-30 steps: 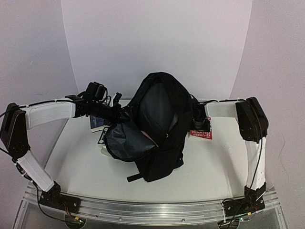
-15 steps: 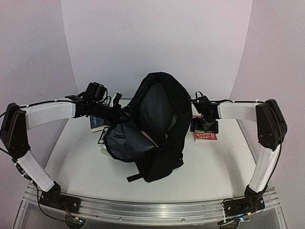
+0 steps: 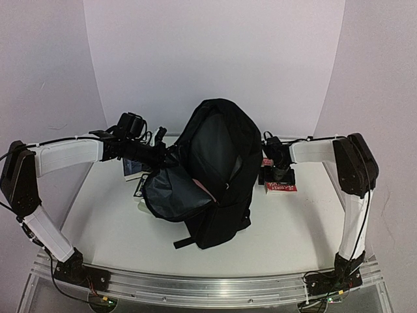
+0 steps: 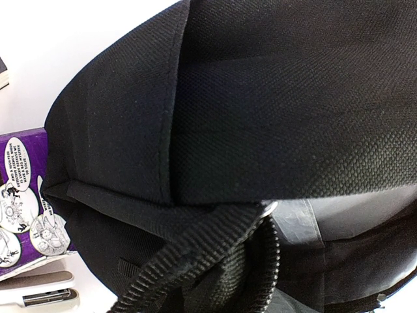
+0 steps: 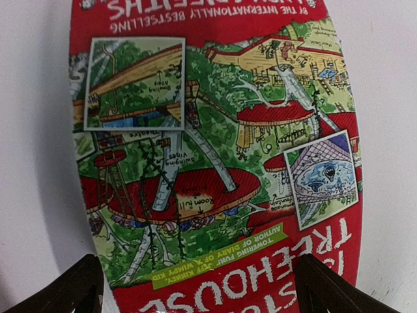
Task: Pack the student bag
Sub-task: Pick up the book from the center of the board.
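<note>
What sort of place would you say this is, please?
Probably a robot lab's recording booth: left arm and right arm bolted at a white table, plain backdrop, staged black backpack and red book.

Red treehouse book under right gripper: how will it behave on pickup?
The red book lies flat on the table, so edges are probably hard to pinch. Printed cover looks smooth, possibly slippery. Likely a paperback: may flex lifted by one edge.

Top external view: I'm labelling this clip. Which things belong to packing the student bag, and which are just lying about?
Job: large black soft fabric backpack, held by left hand; red illustrated treehouse book under open right hand.
Lying about: purple cartoon-covered book; small white object beside it, unidentifiable.
</note>
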`<state>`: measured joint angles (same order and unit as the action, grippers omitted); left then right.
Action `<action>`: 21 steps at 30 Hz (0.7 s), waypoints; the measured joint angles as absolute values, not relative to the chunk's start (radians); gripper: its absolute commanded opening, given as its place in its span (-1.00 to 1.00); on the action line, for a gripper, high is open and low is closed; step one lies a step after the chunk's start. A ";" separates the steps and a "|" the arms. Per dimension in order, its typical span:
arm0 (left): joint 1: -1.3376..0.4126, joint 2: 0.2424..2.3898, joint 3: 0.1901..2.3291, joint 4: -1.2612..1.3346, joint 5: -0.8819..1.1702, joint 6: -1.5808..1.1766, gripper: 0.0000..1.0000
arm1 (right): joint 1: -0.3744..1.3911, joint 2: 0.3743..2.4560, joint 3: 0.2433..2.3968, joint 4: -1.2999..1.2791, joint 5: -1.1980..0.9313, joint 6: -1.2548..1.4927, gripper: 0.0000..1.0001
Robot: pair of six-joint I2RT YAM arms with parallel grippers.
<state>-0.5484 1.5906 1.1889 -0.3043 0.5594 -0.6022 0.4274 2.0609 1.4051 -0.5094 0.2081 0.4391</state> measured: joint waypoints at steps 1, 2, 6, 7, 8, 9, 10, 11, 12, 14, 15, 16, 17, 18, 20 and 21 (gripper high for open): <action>-0.548 1.591 1.189 -0.304 0.559 -0.602 -1.00 | 0.428 2.069 1.410 -0.512 0.215 0.432 0.91; -0.548 1.591 1.189 -0.305 0.559 -0.602 -1.00 | 0.428 2.075 1.417 -0.514 0.219 0.425 0.85; -0.549 1.591 1.189 -0.305 0.560 -0.602 -1.00 | 0.428 2.096 1.444 -0.515 0.230 0.412 0.36; -0.548 1.591 1.189 -0.305 0.559 -0.602 -1.00 | 0.428 2.099 1.447 -0.514 0.234 0.410 0.18; -0.548 1.591 1.189 -0.305 0.559 -0.601 -1.00 | 0.428 2.100 1.448 -0.509 0.231 0.406 0.01; -0.548 1.591 1.189 -0.305 0.559 -0.601 -1.00 | 0.428 2.100 1.450 -0.501 0.227 0.404 -0.20; -0.549 1.591 1.189 -0.305 0.558 -0.600 -1.00 | 0.428 2.100 1.451 -0.493 0.225 0.398 -0.37; -0.548 1.591 1.189 -0.305 0.558 -0.599 -1.00 | 0.431 2.100 1.451 -0.485 0.222 0.406 -0.50; -0.549 1.591 1.189 -0.305 0.558 -0.598 -1.00 | 0.433 2.100 1.452 -0.480 0.220 0.400 -0.61; -0.549 1.590 1.189 -0.306 0.557 -0.598 -0.99 | 0.437 2.100 1.452 -0.468 0.219 0.405 -0.84; -0.549 1.589 1.189 -0.306 0.556 -0.598 -0.99 | 0.438 2.100 1.452 -0.464 0.220 0.406 -0.95; -0.549 1.588 1.189 -0.307 0.555 -0.598 -0.99 | 0.439 2.099 1.452 -0.461 0.222 0.403 -1.00; -0.549 1.586 1.188 -0.307 0.555 -0.598 -1.00 | 0.440 2.095 1.450 -0.459 0.226 0.405 -1.00; -0.549 1.585 1.188 -0.308 0.554 -0.598 -1.00 | 0.440 2.090 1.447 -0.459 0.234 0.411 -1.00; -0.549 1.582 1.182 -0.306 0.553 -0.598 -0.99 | 0.440 2.073 1.429 -0.455 0.253 0.413 -1.00; -0.549 1.580 1.178 -0.305 0.551 -0.598 -0.99 | 0.439 2.060 1.415 -0.458 0.268 0.415 -1.00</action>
<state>-0.5488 1.5799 1.1785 -0.3055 0.5508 -0.5976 0.4393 2.0598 1.4148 -0.4576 0.2684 0.4149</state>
